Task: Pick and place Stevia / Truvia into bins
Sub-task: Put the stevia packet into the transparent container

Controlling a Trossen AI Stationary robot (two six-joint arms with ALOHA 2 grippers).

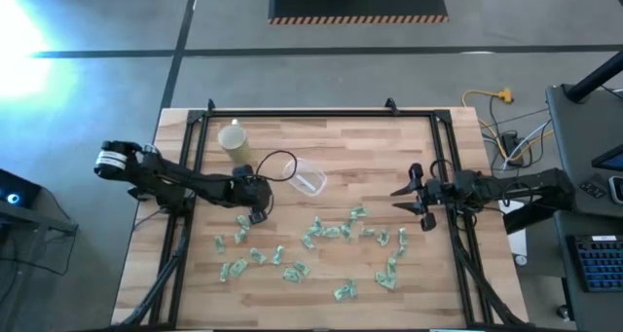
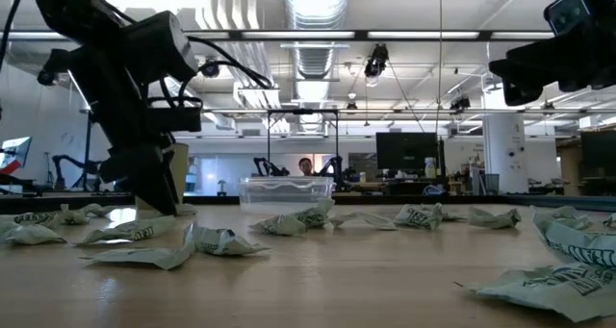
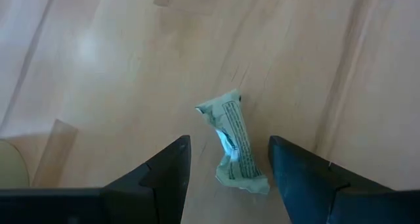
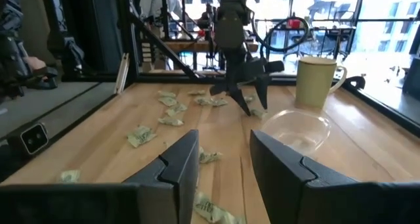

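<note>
Many pale green-and-white Stevia sachets lie flat and scattered over the near half of the wooden table. The bin, a clear tub, stands on its base near the table's middle. My left gripper points steeply down, low over the leftmost sachets. It is open, and its fingers stand on either side of one crumpled sachet without touching it. My right gripper waits open and level at the table's right side, with nothing between its fingers.
A pale yellow opaque cup stands at the far left, behind my left arm, with the tub to its right. A black metal frame runs along the table's edges. Bare wood lies between the tub and the sachets.
</note>
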